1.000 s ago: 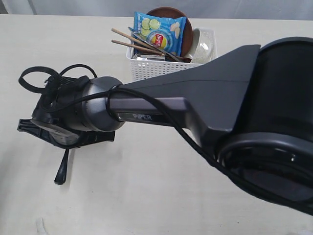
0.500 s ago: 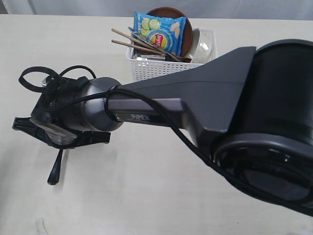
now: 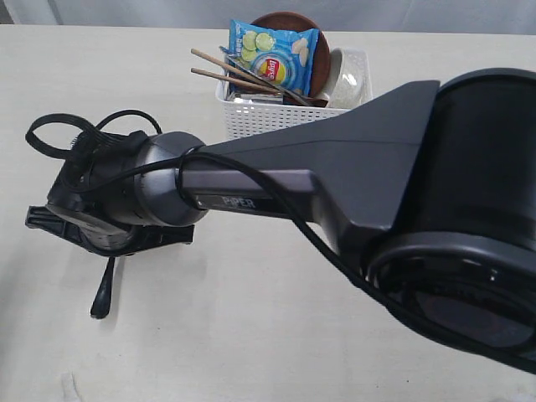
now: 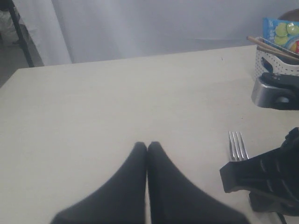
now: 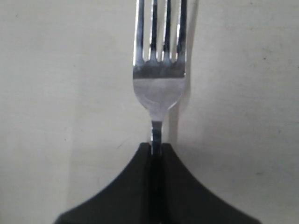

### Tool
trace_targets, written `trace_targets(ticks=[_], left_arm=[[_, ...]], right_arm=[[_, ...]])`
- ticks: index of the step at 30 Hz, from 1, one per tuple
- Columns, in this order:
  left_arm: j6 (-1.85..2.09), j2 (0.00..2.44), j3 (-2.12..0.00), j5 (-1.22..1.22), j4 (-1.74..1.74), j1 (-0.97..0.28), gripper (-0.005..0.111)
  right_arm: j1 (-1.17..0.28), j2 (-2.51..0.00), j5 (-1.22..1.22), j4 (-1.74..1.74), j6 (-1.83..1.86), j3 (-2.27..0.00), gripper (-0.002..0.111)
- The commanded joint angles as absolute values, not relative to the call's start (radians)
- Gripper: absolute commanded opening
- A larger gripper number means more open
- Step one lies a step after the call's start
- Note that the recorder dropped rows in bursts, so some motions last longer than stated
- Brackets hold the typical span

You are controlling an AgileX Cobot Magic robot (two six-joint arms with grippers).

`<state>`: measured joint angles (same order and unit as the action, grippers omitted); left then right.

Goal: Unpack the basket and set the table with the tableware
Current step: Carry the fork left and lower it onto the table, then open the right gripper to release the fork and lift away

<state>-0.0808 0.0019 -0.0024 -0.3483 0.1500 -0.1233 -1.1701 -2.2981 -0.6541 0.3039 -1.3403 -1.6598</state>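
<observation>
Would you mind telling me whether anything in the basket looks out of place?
Yes: a blue chip bag stands in the basket among chopsticks, a brown plate and a white bowl; it is a snack, not tableware.

The fork [image 5: 159,88] is polished steel, mirror-bright on tines and neck. The right gripper holds it well away from the basket [image 3: 251,117], which is white moulded plastic with small-hole lattice walls. Inside the basket, the chip bag [image 3: 276,52] is glossy printed foil, the chopsticks [image 3: 219,64] are bare matt wood, the bowl [image 3: 347,79] is smooth white and the plate [image 3: 289,18] is dull brown. The tabletop [image 3: 251,335] is matt pale beige, faintly grained. The right gripper's fingers [image 5: 117,191] are matt black.
</observation>
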Motion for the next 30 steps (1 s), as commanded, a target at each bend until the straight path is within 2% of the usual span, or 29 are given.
trace_targets(ticks=[1,24,26,30], left_arm=[[-0.083,0.0,0.0,-0.348,0.148,-0.128,0.0],[-0.083,0.0,0.0,-0.348,0.148,-0.128,0.0],[-0.083,0.0,0.0,-0.348,0.148,-0.128,0.0],[-0.083,0.0,0.0,-0.348,0.148,-0.128,0.0]], right_arm=[[-1.168,-2.334,-0.741,0.3,-1.331,-1.639,0.0],[-1.168,-2.332,-0.79,0.259,-1.266,-1.639,0.0],[-1.168,-2.332,-0.79,0.259,-1.259,-1.639,0.007],[-1.168,-2.33,-0.794,0.241,-1.259,-1.639,0.038]])
